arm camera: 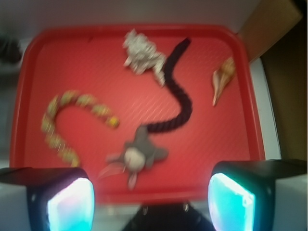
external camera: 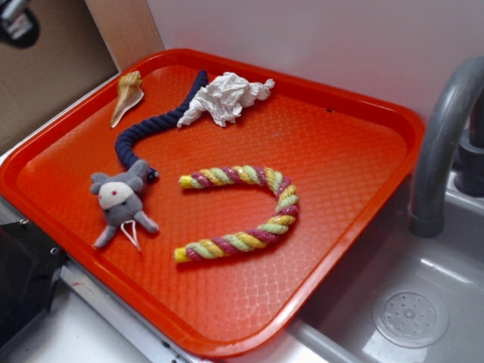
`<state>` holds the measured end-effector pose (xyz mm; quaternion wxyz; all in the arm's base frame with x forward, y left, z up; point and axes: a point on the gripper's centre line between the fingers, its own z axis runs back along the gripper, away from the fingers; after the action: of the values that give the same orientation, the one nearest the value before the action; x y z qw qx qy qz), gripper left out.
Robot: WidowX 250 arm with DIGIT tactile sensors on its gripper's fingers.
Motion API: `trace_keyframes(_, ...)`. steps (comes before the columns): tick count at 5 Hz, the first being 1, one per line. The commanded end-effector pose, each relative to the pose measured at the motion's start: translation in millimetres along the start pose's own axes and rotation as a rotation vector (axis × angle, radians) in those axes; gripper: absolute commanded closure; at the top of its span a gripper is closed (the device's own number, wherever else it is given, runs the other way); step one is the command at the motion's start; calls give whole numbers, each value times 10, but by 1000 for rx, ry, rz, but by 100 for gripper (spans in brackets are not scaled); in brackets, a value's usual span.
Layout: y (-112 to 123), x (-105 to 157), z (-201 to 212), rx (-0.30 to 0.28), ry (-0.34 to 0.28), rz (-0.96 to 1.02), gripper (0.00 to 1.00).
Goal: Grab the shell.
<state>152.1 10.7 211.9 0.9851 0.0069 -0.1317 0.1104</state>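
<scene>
The shell (external camera: 126,95) is a small tan-orange cone with a cream point. It lies at the far left corner of the red tray (external camera: 355,151). In the wrist view the shell (arm camera: 223,79) is at the upper right of the tray (arm camera: 72,62). My gripper (arm camera: 151,204) is open and empty, high above the tray's near edge, well away from the shell. Its two fingers show at the bottom corners of the wrist view. Part of the gripper shows at the top left corner of the exterior view.
On the tray lie a crumpled white paper wad (external camera: 224,97), a dark blue rope (external camera: 155,125), a grey plush mouse (external camera: 119,201) and a striped rope toy (external camera: 246,212). A grey faucet (external camera: 442,136) and sink (external camera: 408,314) are right of the tray.
</scene>
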Motion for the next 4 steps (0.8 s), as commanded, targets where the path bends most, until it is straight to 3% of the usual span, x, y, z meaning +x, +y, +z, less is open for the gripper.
trace_keyframes(1,337,271,-461,113,-114,156,0)
trace_keyframes(4,754,633,-1216,175,-148,282,0)
